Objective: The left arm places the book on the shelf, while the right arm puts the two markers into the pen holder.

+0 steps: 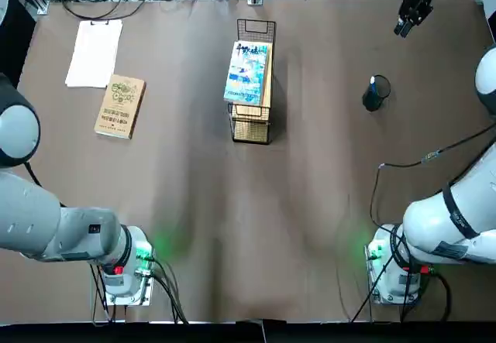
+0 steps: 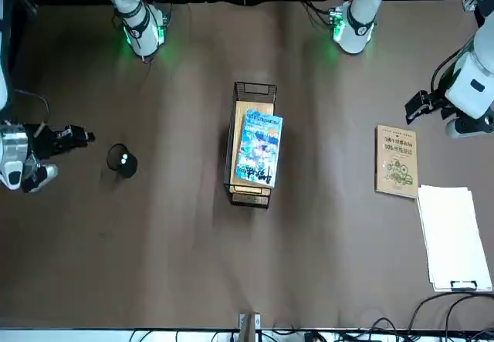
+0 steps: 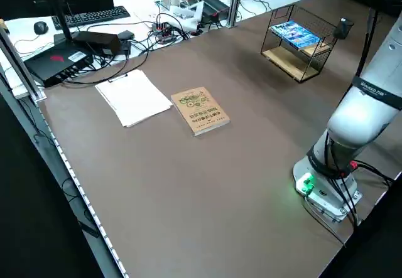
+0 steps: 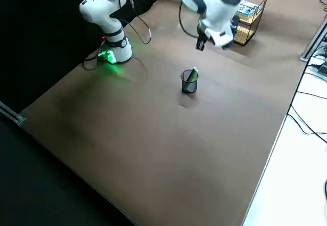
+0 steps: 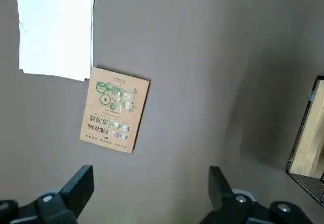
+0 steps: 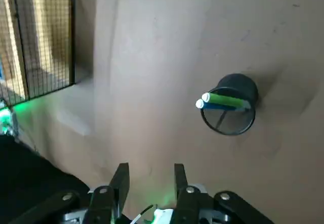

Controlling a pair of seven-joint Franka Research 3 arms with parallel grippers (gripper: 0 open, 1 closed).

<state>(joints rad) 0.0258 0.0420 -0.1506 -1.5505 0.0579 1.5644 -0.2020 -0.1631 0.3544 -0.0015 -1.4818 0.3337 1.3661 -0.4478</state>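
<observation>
Book [image 1: 246, 72] shelved, both markers [image 6: 223, 101] in the cup [image 6: 243, 87] at two o'clock! Right gripper [image 6: 152, 183], left gripper [image 5: 152, 188] empty, fingers spread; just retreat clear.

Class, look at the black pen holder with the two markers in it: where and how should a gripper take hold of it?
I'd grip the pen holder by its upright cylindrical wall, below the rim, coming from the side with one finger on each flank. Its open top has the blue marker and green marker sticking out above the rim, so a descent from straight above would likely hit them.
</observation>
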